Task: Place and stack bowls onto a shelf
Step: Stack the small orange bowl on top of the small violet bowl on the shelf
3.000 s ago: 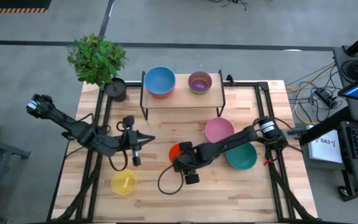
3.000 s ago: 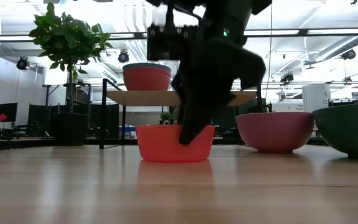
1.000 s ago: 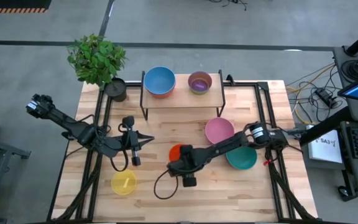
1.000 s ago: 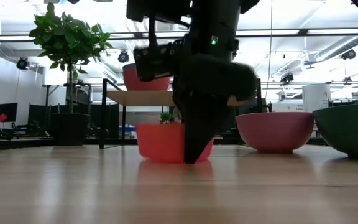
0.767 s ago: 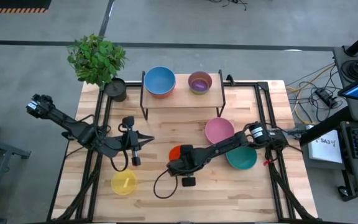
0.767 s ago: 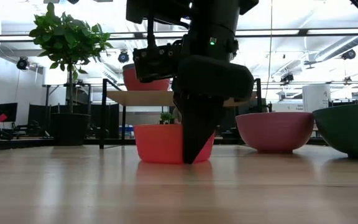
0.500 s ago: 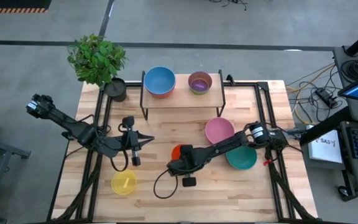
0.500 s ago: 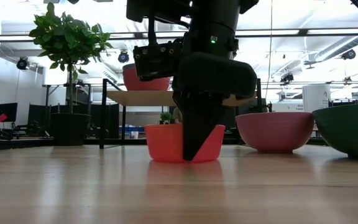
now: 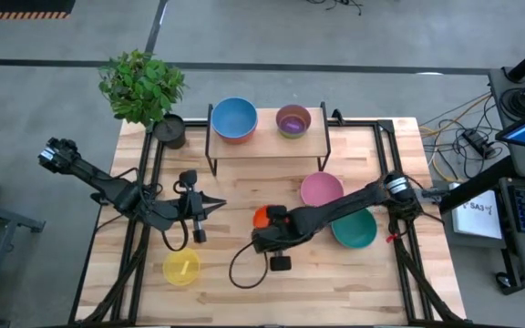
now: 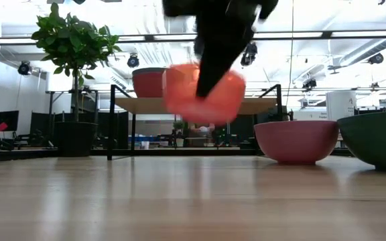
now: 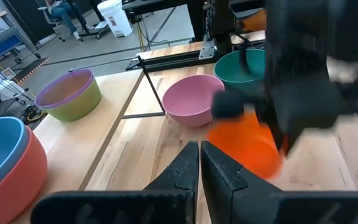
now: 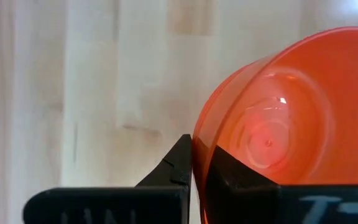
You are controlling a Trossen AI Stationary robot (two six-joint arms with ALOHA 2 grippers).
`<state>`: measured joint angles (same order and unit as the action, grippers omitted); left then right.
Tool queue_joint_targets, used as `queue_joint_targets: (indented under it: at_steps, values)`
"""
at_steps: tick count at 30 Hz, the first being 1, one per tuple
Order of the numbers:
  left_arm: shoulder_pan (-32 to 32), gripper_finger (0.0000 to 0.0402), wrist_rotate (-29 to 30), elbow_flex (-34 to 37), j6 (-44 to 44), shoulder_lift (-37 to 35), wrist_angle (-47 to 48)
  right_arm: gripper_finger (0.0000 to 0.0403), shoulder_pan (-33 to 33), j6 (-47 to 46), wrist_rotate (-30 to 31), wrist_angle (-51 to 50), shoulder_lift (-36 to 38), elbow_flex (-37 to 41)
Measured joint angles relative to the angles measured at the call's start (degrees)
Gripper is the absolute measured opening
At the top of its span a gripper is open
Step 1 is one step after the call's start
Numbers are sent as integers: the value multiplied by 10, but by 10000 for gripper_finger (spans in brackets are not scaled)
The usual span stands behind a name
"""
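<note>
- Right gripper (image 9: 261, 221): mid-table, clamped on the rim of the orange bowl (image 10: 203, 94); in the right wrist view 1 finger lies outside the wall and 1 inside.
- Orange bowl: small, round, plain, glossy and slightly see-through plastic with a ringed base. Raised clear of the tabletop (image 10: 179, 201), tilted, hanging below the right fingers; blurred in the low view.
- Left gripper (image 9: 210, 207): idle at the left half of the table, its 2 fingers pressed together with nothing between them, tips pointing toward the orange bowl.
- Pink bowl (image 9: 321, 190): larger, matte, upright on the table just beyond the right fingers.
- Teal bowl (image 9: 355, 230): larger, on the table beside the pink bowl, partly under the right arm.
- Yellow bowl (image 9: 181, 268): small, on the table near the front edge, off to the side of the left fingers.
- Shelf (image 9: 267, 144): light wood board on thin black legs at the far side of the table, well apart from both grippers.
- On the shelf: 1 blue bowl (image 9: 234, 117) nested in a red bowl (image 11: 23, 177), and beside it 1 purple bowl (image 9: 293, 117) nested in a green bowl (image 11: 73, 106).
- Plant pot (image 9: 169, 130): dark, beside the shelf.
</note>
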<state>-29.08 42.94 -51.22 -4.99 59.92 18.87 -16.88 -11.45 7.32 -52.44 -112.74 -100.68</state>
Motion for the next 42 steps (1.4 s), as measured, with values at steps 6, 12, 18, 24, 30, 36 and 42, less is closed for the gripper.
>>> queue_joint_targets:
  at_steps: [6,12,18,24,30,36,42]
  values:
    - [0,0,0,0,13,0,-5,9,21,24,97,-69,102,0]
    - [0,0,1,0,21,0,-13,9,90,65,138,-74,198,-1]
    - [0,0,1,0,22,0,-14,9,187,134,132,-70,236,-1]
    - [0,0,1,0,26,0,-14,9,289,225,76,-68,221,-1]
    - [0,0,2,0,26,0,-15,9,366,308,58,-48,200,-1]
    - [0,0,2,0,35,0,-24,9,409,345,27,-24,180,-1]
    - [0,0,2,0,37,0,-26,11,413,366,26,-23,177,-1]
